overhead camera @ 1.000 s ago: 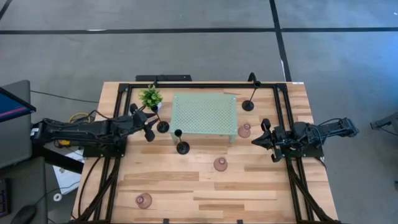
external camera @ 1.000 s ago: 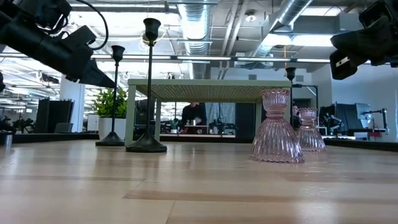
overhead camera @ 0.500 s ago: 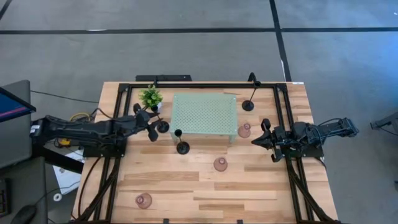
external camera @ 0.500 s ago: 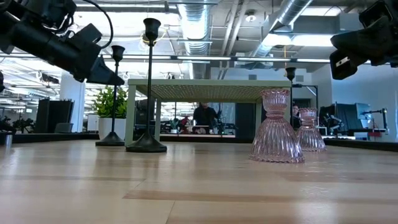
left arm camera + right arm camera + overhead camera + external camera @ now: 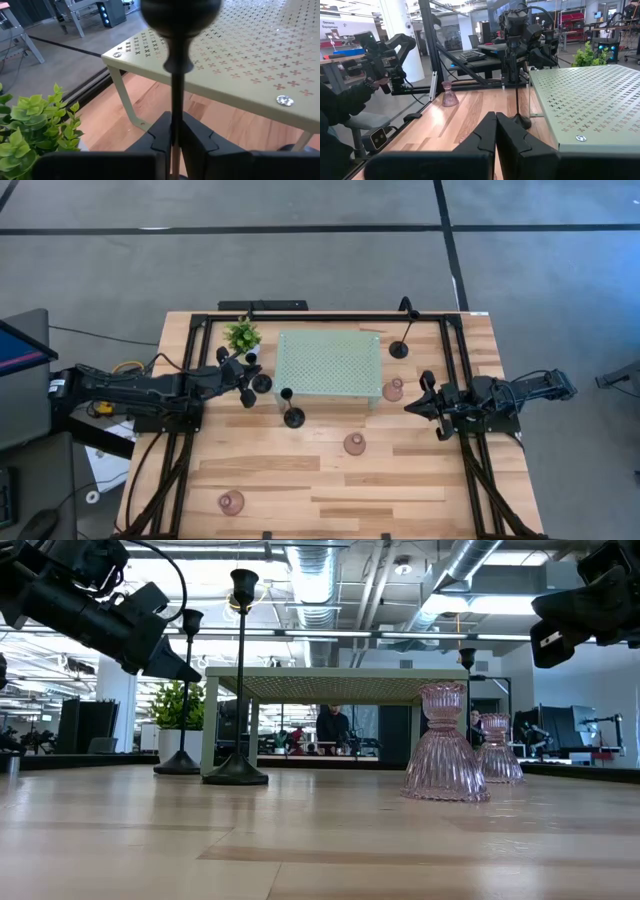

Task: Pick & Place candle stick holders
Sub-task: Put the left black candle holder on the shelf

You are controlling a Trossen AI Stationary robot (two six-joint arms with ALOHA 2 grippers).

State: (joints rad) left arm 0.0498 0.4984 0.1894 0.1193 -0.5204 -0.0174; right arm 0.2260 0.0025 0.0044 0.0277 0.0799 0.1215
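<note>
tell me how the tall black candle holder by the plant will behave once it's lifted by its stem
The black candle holder looks stiff, thin metal, so it likely won't bend. The left hand is shut on its narrow stem, so it may swing or twist. Set down, its tall stem over a small round base could tip if nudged.

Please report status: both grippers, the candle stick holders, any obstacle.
Left gripper shut on tall thin black metal candle holder beside mint-green perforated stand. Right gripper shut, empty, waiting at the right edge. Small green potted plant close by.

Stand (image 5: 328, 367) centre-back; plant (image 5: 242, 335) left of it; 1 holder (image 5: 291, 409) in front.
</note>
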